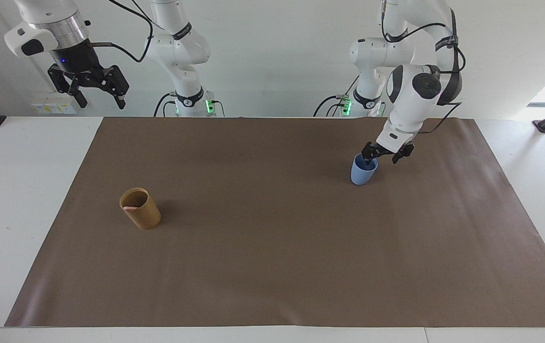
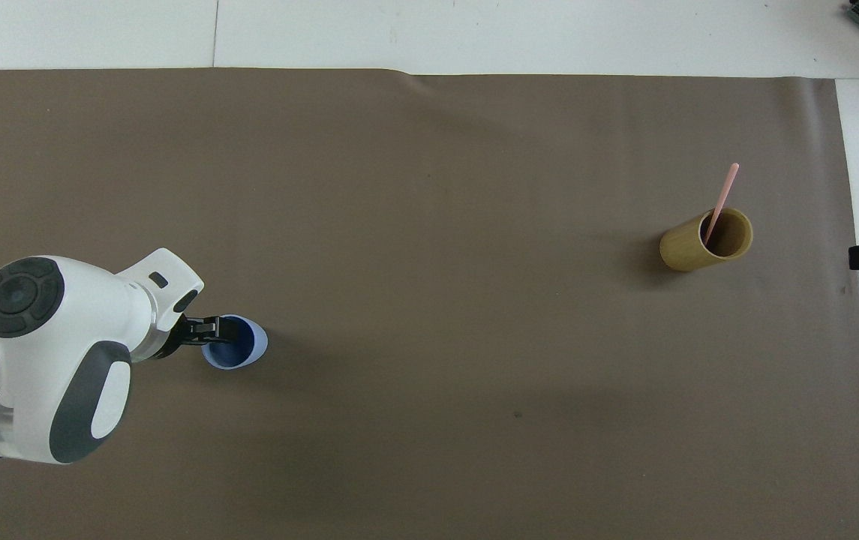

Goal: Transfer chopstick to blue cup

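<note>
Backdrop: white wall at the top of the facing view, both arm bases planted against it, your white table (image 1: pixel 24 200) below.
Surface: brown mat (image 1: pixel 272 257) fills most of both views, with bare table showing around its edges.
Blue cup: look right of centre in the facing view, lower left in the overhead one; your blue cup (image 1: pixel 363 170) stands upright on the mat at the left arm's end, mouth open to the overhead camera.
Left gripper: your left gripper (image 1: pixel 384 156) sits right at the cup's rim, fingers spread; one finger (image 1: pixel 369 155) dips over the cup's mouth, the other hangs outside the wall. Touching or not, you cannot tell from either view.
Tan cup: tan cup (image 2: pixel 707 240) stands on the mat at the right arm's end, right side of the overhead view, well apart from the blue one.
Chopstick: your pink chopstick (image 2: pixel 723 193) stands in the tan cup, leaning on its rim, its upper end poking out toward the top of the overhead view.
Right gripper: your right gripper (image 1: pixel 98 100) hangs high in the upper left of the facing view, fingers spread, gripping nothing, waiting.
</note>
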Available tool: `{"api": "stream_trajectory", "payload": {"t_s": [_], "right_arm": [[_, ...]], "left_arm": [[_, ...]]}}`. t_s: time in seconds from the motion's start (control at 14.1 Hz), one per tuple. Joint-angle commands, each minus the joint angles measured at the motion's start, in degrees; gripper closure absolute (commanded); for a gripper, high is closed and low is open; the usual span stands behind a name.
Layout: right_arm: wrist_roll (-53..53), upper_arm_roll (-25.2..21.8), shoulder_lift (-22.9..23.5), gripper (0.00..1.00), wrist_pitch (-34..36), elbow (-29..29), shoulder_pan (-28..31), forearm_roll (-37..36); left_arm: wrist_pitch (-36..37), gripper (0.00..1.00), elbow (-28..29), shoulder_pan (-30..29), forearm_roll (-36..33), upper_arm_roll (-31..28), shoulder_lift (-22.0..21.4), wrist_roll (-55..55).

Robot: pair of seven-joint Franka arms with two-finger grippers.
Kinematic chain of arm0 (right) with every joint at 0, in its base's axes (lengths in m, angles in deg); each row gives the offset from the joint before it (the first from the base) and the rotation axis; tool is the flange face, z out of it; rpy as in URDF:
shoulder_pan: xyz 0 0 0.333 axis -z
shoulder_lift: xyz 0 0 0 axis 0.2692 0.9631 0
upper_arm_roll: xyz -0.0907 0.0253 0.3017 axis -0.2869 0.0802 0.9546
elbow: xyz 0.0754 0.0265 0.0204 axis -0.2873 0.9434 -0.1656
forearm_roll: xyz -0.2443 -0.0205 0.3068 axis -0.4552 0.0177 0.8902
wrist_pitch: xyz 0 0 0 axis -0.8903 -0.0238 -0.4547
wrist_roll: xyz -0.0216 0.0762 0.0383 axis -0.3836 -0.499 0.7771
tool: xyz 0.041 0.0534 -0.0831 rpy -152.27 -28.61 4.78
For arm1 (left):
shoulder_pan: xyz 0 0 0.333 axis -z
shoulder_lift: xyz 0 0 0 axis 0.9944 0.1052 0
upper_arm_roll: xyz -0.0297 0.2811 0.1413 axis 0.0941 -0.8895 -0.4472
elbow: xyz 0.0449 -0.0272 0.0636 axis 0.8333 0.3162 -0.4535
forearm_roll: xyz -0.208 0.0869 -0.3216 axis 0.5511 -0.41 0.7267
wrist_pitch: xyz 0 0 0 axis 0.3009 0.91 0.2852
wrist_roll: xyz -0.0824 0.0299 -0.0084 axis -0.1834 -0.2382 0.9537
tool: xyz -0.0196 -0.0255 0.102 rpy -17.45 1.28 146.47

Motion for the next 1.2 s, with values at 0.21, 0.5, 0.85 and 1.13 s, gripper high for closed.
{"api": "stream_trajectory", "payload": {"t_s": [0.21,0.5,0.85,1.13], "right_arm": [[1.6,0.1,-1.8,0.0,-0.7,2.3,1.0,1.2],[1.6,0.1,-1.8,0.0,-0.8,2.4,1.0,1.2],[1.6,0.1,-1.8,0.0,-0.9,2.4,1.1,1.2],[1.5,0.0,-1.7,0.0,-2.9,2.4,1.1,1.2]], "left_arm": [[-2.0,0.72,1.8,2.5,0.6,-0.9,0.3,-0.8],[-1.8,1.0,-0.1,2.7,0.5,-1.0,1.3,-0.5],[4.3,1.0,-11.6,2.2,0.5,-1.2,2.0,-0.5],[7.3,1.0,-21.3,6.9,0.6,-0.9,5.2,-8.7]]}}
